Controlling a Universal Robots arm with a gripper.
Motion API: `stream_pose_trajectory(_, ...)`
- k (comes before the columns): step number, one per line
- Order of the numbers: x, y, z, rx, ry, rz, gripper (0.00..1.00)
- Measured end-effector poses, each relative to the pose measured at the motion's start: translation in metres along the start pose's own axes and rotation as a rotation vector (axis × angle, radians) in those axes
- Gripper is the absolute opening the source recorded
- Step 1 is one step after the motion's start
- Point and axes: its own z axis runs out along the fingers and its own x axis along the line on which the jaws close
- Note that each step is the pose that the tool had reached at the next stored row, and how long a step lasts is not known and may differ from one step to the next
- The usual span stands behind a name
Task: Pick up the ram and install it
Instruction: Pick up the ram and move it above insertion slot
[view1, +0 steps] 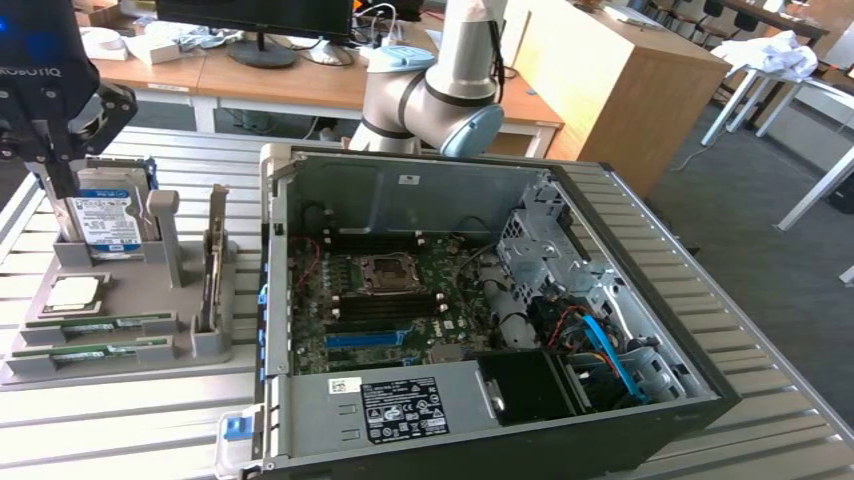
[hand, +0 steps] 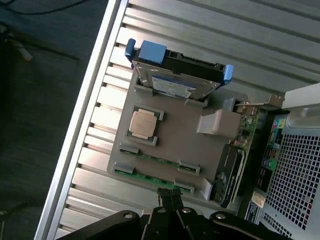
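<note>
Two alike green ram sticks lie side by side in a grey holder (view1: 200, 345) on the exterior view's left: one ram stick (view1: 110, 323) nearer the holder's middle, the other stick (view1: 96, 351) along its front edge. The wrist view has them as the inner stick (hand: 159, 159) and the outer stick (hand: 148, 177). My gripper (view1: 62, 183) hangs high above the holder, over its ram stick side, apart from both sticks. Its fingers are shut on nothing, and in the wrist view my gripper (hand: 170, 198) overlaps the outer stick's edge.
The holder also carries a hard drive (view1: 110, 215), a CPU chip (view1: 75, 292) and an upright card (view1: 214, 270). Beside it lies the open PC case (view1: 287, 250), its motherboard with a CPU socket (view1: 387, 268), dark memory slots (view1: 387, 306) and a blue slot (view1: 363, 338). All rests on a slatted metal table (view1: 120, 420).
</note>
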Motion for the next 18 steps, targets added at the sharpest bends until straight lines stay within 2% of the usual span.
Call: stream_pose_trajectory(18,0.0003,0.0001,0.0000,0.0067,0.0117,-0.256,0.10)
